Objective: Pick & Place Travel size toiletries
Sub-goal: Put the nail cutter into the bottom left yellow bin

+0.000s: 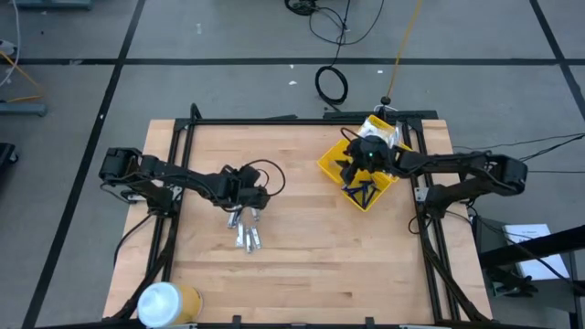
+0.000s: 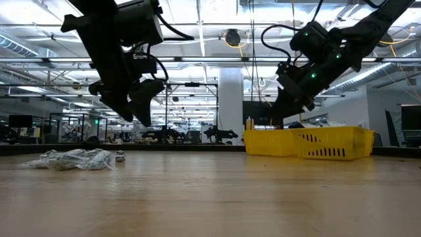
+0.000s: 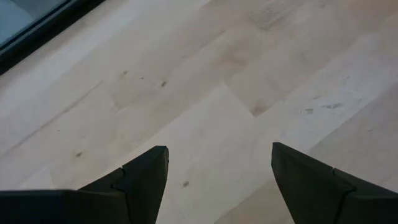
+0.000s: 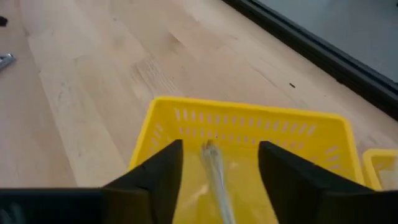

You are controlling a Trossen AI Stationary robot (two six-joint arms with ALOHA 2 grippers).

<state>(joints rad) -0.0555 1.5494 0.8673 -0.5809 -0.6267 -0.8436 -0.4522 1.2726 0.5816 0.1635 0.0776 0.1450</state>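
Several travel size toiletries [image 1: 246, 228], silvery tubes and clear packets, lie in a loose pile on the wooden table [image 1: 302, 256], and also show in the low view [image 2: 72, 158]. My left gripper [image 1: 251, 201] hangs open just beyond the pile's far side, with only bare wood between its fingers [image 3: 217, 155]. My right gripper [image 1: 361, 160] stands open over the yellow bin [image 1: 331, 164]. A thin silvery toiletry [image 4: 216, 177] shows in the gap between its fingers [image 4: 217, 149], above the bin's floor and apart from both fingers. Dark blue pieces [image 1: 361, 190] lie in the bin.
The yellow bin [image 2: 309, 141] stands at the table's far right, a white item [image 1: 379, 131] in its far compartment. A big white-and-yellow cylinder [image 1: 164, 303] lies at the near left corner. A black frame rail [image 1: 302, 120] borders the table. Bare wood lies between pile and bin.
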